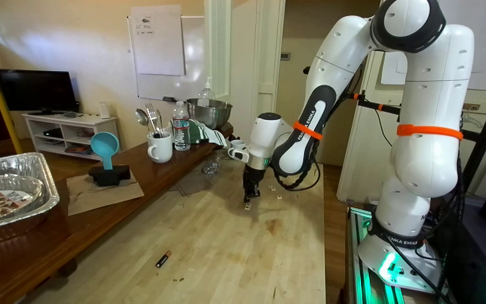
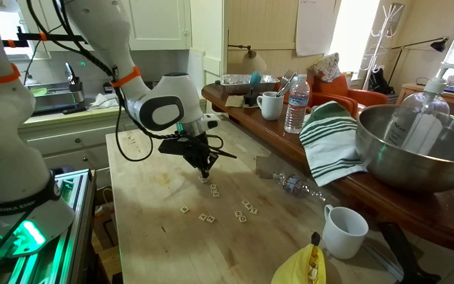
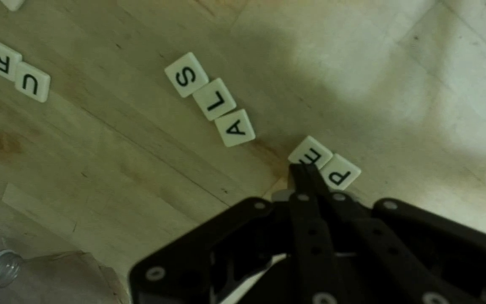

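Observation:
My gripper (image 3: 304, 168) points down at the wooden table with its fingertips together and nothing visible between them. In the wrist view the tips overlap the white E tile (image 3: 310, 150); whether they touch it I cannot tell. The P tile (image 3: 341, 172) lies against the E tile, just beside the fingers. The S tile (image 3: 186, 75), L tile (image 3: 214, 99) and A tile (image 3: 235, 128) lie in a slanted row nearby. The U tile (image 3: 32, 81) and R tile (image 3: 4, 60) are farther off. The gripper also shows in both exterior views (image 1: 250, 198) (image 2: 205, 174), low over the tiles.
A W tile (image 2: 184, 210) and other letter tiles lie on the table. An empty bottle (image 2: 298, 186) lies by the raised brown counter (image 1: 209, 153). A white mug (image 2: 345, 232) and yellow pouch (image 2: 301, 265) stand at one end. A battery (image 1: 163, 259) lies at the other.

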Controlling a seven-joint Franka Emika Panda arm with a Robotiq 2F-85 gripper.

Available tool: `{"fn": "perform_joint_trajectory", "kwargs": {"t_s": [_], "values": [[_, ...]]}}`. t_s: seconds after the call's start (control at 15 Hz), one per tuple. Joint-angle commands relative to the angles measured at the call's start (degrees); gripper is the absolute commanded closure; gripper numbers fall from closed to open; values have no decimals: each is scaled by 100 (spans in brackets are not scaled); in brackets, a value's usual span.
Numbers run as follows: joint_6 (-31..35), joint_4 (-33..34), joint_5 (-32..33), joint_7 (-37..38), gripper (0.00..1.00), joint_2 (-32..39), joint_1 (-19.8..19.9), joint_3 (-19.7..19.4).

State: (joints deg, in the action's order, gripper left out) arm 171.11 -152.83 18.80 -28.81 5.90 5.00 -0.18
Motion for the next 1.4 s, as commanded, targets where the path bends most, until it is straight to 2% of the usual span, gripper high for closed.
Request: {"fn": "perform_joint_trajectory", "kwargs": {"t_s": [0.0, 0.33, 0.6, 1.33], "values": [[2, -189, -177, 287, 100, -209, 28, -125], [0, -125, 37, 1175, 100, -252, 80, -603], [43, 15, -70, 1544, 100, -43, 151, -815], [151, 454, -56, 2368, 100, 527, 15, -983]]}}
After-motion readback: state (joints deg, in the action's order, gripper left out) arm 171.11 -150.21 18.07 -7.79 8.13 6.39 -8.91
